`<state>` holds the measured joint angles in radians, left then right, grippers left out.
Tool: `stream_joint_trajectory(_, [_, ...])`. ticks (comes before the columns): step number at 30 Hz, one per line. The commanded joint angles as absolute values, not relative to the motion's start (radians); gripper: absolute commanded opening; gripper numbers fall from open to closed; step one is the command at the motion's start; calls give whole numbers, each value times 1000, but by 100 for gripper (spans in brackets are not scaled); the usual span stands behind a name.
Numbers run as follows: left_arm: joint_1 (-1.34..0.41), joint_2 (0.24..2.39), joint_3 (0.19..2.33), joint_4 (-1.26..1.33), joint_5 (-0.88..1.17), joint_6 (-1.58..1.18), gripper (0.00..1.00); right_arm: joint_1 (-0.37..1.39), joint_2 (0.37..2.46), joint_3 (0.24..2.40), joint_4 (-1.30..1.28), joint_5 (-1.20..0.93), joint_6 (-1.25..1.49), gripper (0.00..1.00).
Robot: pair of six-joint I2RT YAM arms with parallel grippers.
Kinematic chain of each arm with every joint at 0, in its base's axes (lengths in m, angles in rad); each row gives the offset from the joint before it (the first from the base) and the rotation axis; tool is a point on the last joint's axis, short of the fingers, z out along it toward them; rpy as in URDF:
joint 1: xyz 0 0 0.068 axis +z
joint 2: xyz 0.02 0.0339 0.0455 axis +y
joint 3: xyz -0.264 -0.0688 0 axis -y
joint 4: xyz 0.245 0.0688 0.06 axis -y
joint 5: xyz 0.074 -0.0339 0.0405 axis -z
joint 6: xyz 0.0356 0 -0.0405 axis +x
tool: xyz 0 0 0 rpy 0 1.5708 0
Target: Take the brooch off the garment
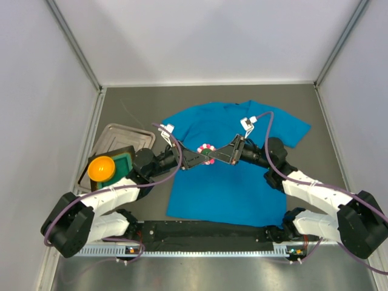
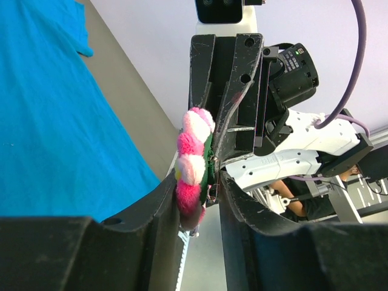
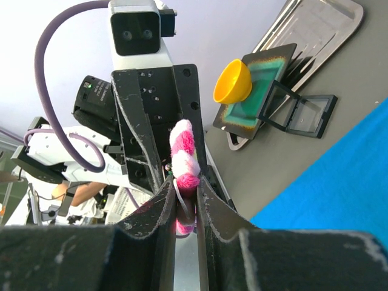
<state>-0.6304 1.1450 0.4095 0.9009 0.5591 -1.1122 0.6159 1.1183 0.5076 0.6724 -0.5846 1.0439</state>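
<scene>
The garment (image 1: 233, 182), a bright blue T-shirt, lies flat on the dark table (image 1: 327, 121) with its collar toward 12 o'clock. Above its chest, the 2 arms meet tip to tip, the left coming in from 8 o'clock, the right from 4 o'clock. Between them sits the brooch (image 1: 207, 147), a ring of pink and white pompons on a green backing.

In the left wrist view, the left gripper (image 2: 199, 195) has its fingers partly open around the lower part of the brooch (image 2: 193, 159), 1 finger on each side. The blue cloth shows well behind at 9 o'clock. In the right wrist view, the right gripper (image 3: 186, 203) is drawn narrow and pinches the bottom of the brooch (image 3: 183, 154).

At 9 o'clock of the shirt stands a metal tray (image 1: 118, 133) with a green pad (image 1: 124, 165) and an orange bowl (image 1: 102, 168). A green label (image 2: 295, 57) on the right arm's joint is too small to read.
</scene>
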Motion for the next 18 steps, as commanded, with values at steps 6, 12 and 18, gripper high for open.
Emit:
stream_joint_trajectory(6, [-635, 1127, 414, 931, 557, -1104, 46, 632, 1088, 514, 727, -577, 1035, 0])
stream_joint_trajectory(12, [-640, 1143, 420, 931, 564, -1106, 47, 632, 1086, 520, 710, -574, 1028, 0])
stream_joint_trajectory(18, [-657, 1151, 439, 905, 561, -1092, 51, 632, 1075, 528, 683, -566, 1012, 0])
